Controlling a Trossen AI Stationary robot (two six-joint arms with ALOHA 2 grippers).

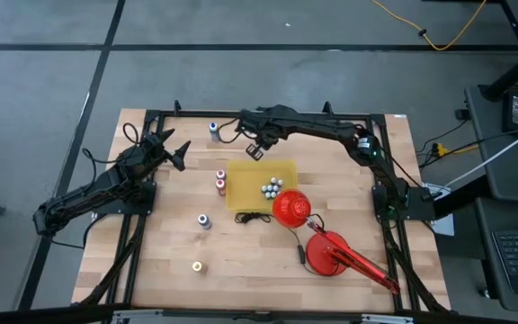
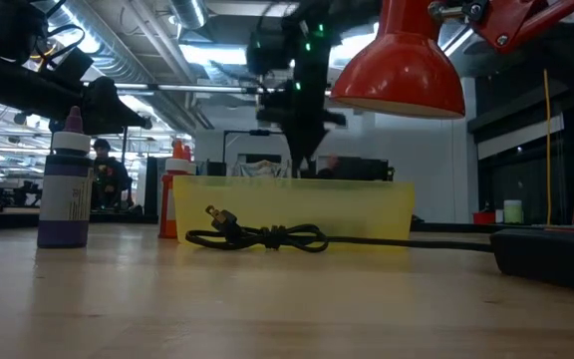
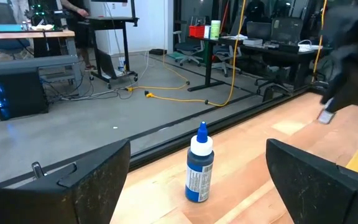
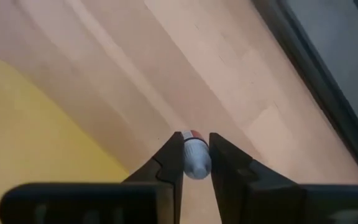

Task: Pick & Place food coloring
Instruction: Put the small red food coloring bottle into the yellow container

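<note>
The food coloring bottles are small, with coloured bodies and white tops. My right gripper point(image 1: 254, 149) hangs above the table's far side, just beyond the yellow tray point(image 1: 241, 202), shut on one bottle point(image 4: 194, 158). Several bottles point(image 1: 271, 188) stand inside the tray. Two red-topped ones point(image 1: 220, 183) stand on the table at the tray's left edge. A blue bottle point(image 3: 199, 165) stands upright near the far edge, in front of my open left gripper point(image 1: 176, 153). Two more bottles point(image 1: 204, 220) point(image 1: 197, 266) stand toward the near left. My right gripper pinches the small red bottle between its two fingers point(image 4: 171, 163). The fingers slant steeply down from above. The bottle's white top faces back towards the wrist, and the bottle is lifted clear of the wooden table.
A red desk lamp lies at the near right, its shade point(image 1: 290, 209) against the tray's corner and its base point(image 1: 326, 254) nearer the table's edge. Its black cord point(image 2: 267, 237) is bundled in front of the tray. A black frame point(image 1: 268, 115) rims the table.
</note>
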